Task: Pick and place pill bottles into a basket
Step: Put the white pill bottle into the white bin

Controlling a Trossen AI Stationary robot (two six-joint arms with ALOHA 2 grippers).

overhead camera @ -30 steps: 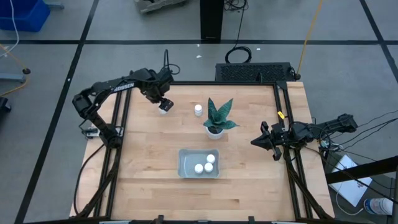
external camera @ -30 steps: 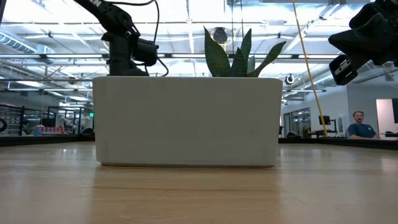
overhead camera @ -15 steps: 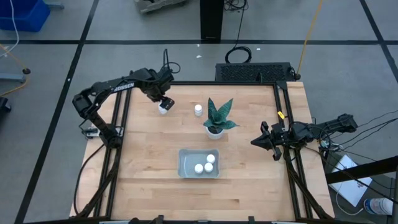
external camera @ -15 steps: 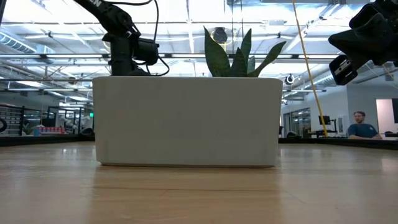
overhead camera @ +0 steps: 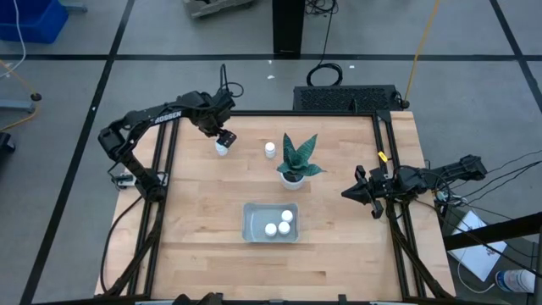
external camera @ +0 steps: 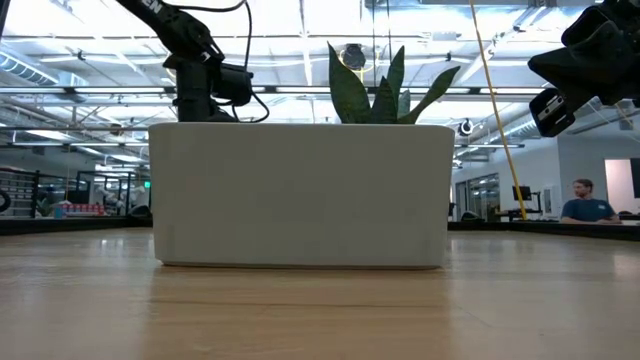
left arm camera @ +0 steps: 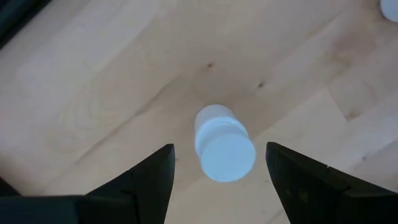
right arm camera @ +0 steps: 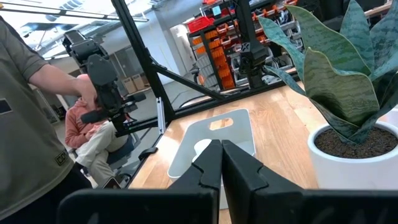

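- Wooden table (overhead camera: 203,229) carries the light grey-blue basket (overhead camera: 254,230) near its front middle, and three white pill bottles (overhead camera: 278,224) stand inside it, close together on the side nearer the right arm.
- One pill bottle (left arm camera: 224,144) stands upright on the wood at the far left part of the table. The left gripper (overhead camera: 222,141) hangs directly above it, and the left wrist view shows its two dark fingers (left arm camera: 154,180) apart, one on each side of the white cap, not touching it.
- Another pill bottle (overhead camera: 270,150) stands alone between that one and the potted plant (overhead camera: 294,159), just beside the leaves.
- Right gripper (overhead camera: 349,192) waits over the right edge of the table, well apart from the bottles, with its fingers (right arm camera: 208,165) pressed together on nothing.
- From the low view, the basket wall (external camera: 300,195) fills the middle, and the plant leaves (external camera: 375,85) rise behind it.
- A person (external camera: 582,200) sits in the room far behind.
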